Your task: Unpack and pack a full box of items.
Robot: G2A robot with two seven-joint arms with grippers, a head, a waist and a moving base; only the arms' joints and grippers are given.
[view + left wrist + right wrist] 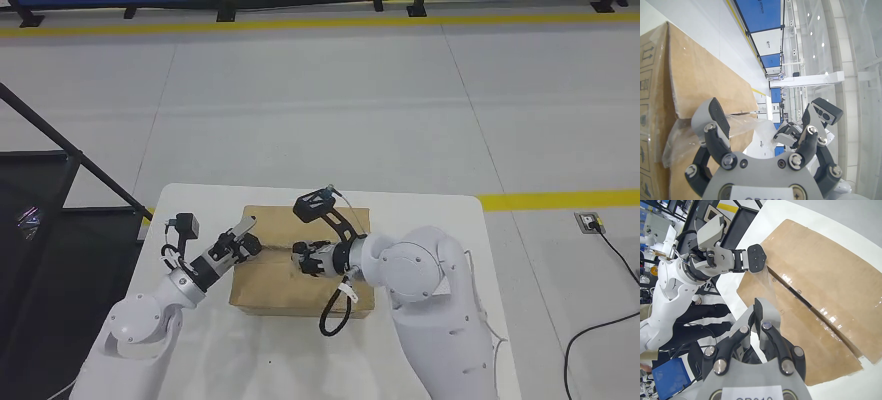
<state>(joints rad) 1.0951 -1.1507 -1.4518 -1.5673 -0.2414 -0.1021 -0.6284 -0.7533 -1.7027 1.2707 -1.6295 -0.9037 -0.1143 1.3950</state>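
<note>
A brown cardboard box [300, 285] lies closed at the middle of the white table. Clear tape [772, 289] is lifted off the box's [819, 275] centre seam at the end nearer the left arm. My right gripper [757, 311] hovers over the middle of the lid, shut on the loose tape strip. It also shows in the top view [303, 258] and the left wrist view [784, 135]. My left gripper [761, 108] stands open at the box's [696, 72] end edge, one pad [755, 258] against the tape [751, 123] there. From above, the left gripper [243, 243] is at the lid's left edge.
The box takes up the middle of the table [430, 215], with bare surface to its right and front. A black frame [60, 165] and a dark mat stand off the table's left side. A black cable [335, 315] hangs from the right wrist over the box.
</note>
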